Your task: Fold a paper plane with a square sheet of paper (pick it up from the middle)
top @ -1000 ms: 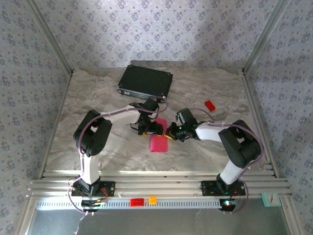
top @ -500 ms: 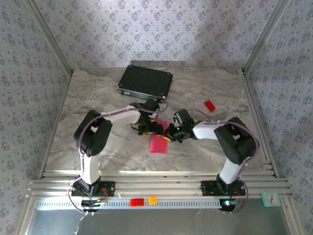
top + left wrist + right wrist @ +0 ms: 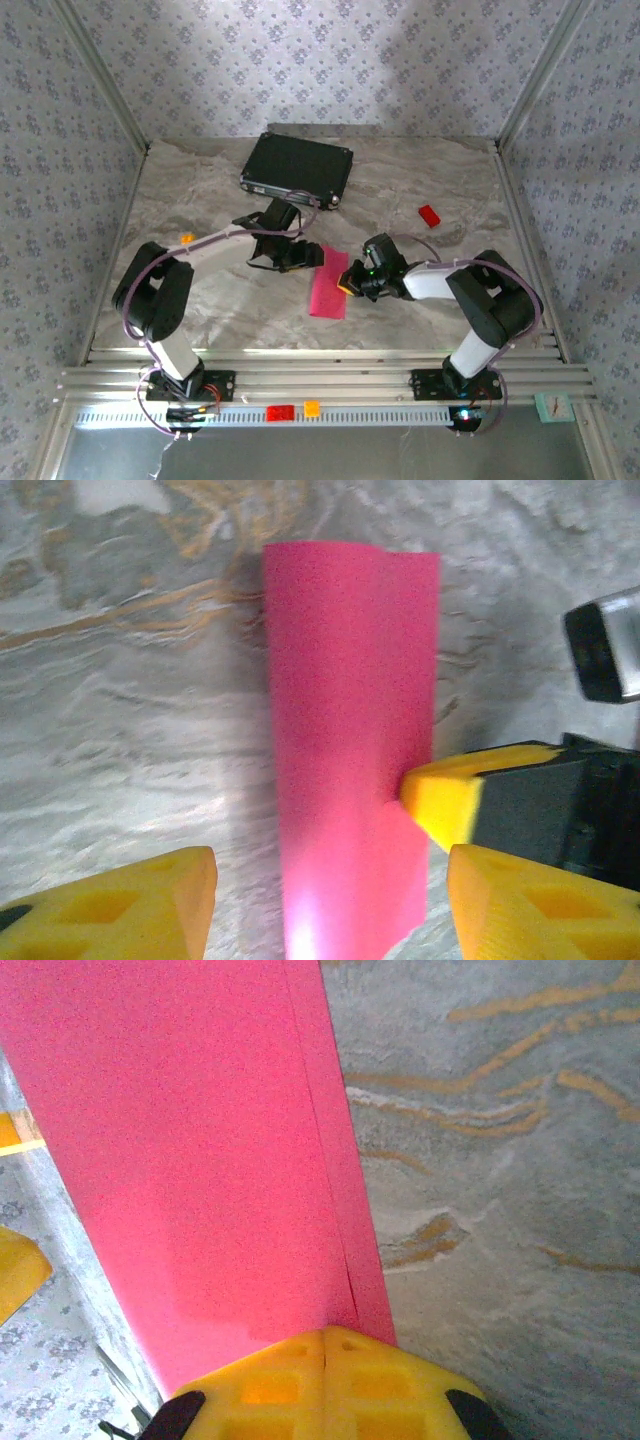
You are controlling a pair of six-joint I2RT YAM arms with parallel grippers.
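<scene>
Marble-look table carries everything. Black case lies flat at back centre. Pink paper sheet, folded to a long strip, sits mid-table btwn the two arms, well apart from the case. R gripper is pinched tight on the strip's right long edge; in R wrist view its fingers press together w/ paper coming out from them. L gripper is by the strip's far left corner, jaws wide; its fingertips flank the strip. Small red block lies back right, tiny orange cube at left.
</scene>
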